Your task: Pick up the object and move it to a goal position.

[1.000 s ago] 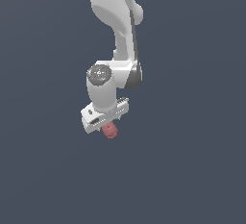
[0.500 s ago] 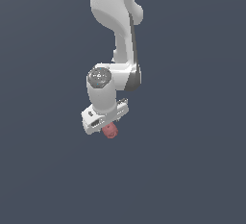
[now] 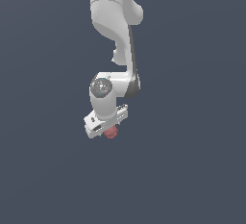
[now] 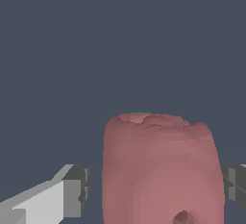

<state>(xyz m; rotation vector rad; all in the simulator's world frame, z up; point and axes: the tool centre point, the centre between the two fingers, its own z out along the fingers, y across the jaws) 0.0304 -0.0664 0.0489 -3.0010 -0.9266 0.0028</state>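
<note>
The object [image 3: 111, 132] is a small reddish-pink lumpy item lying on the dark grey floor. In the wrist view it [image 4: 163, 170] fills the space between my fingers. My white gripper [image 3: 109, 128] is directly over it and reaches down around it, jaws open. One finger [image 4: 72, 194] stands a small gap away from the object's side. The other finger [image 4: 234, 182] sits at or just past its opposite side. In the exterior view the hand hides the fingertips.
The plain dark grey floor [image 3: 192, 170] spreads all around. The white arm [image 3: 115, 21] rises from the wrist to the top of the exterior view. No goal marker shows.
The arm and hand have come down a little toward the object. The object has stayed in the same spot.
</note>
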